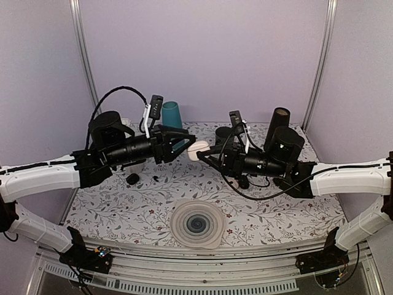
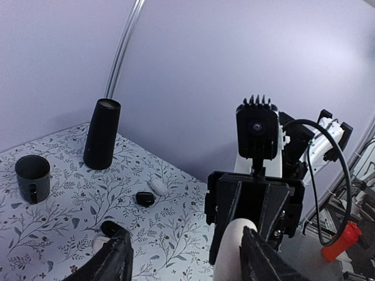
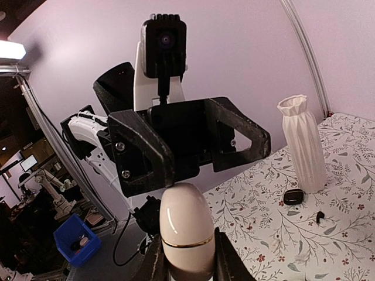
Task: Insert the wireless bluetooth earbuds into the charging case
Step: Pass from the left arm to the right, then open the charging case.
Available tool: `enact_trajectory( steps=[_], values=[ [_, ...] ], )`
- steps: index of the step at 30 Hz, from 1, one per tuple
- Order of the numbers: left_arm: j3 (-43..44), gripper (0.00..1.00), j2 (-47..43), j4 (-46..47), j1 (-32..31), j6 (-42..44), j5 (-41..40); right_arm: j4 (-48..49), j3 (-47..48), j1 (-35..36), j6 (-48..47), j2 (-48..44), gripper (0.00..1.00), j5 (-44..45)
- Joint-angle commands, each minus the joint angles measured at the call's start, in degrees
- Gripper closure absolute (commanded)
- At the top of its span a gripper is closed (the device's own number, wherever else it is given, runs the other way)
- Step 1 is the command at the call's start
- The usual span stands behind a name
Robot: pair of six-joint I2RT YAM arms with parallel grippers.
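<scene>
The white glossy charging case is closed, with a thin gold seam, and is held in the air between the two arms. My right gripper is shut on its lower half; in the right wrist view the case stands up between my fingers. My left gripper is open, with one fingertip at the case's free end. In the left wrist view the case lies against my right-hand finger. A small dark piece, perhaps an earbud, lies on the table; it also shows in the top view.
On the flowered table: a black oval case, a black mug, a tall black cylinder, a teal cup, a white ribbed vase, a second black oval case beside a small white oval, and a grey round mat.
</scene>
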Motion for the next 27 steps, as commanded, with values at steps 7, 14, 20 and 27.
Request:
enact_trajectory(
  steps=[7, 14, 20, 27],
  values=[
    [1.69, 0.31, -1.95, -5.56, 1.26, 5.13, 4.37, -2.20, 2.59, 0.49, -2.15, -1.17, 0.97, -1.47],
    [0.60, 0.30, -3.23, -4.85, 1.24, 7.48, 10.28, -2.03, 2.59, 0.48, -1.73, -1.24, 0.97, -0.28],
    [1.77, 0.30, -2.22, -7.60, 1.15, 8.93, 11.03, -2.07, 2.61, 0.50, -1.68, -1.15, 0.97, 0.54],
    [4.77, 0.30, 0.53, -12.69, 1.22, 10.39, 8.74, -2.50, 2.72, 0.59, -2.37, -1.24, 0.97, 0.48]
  ],
)
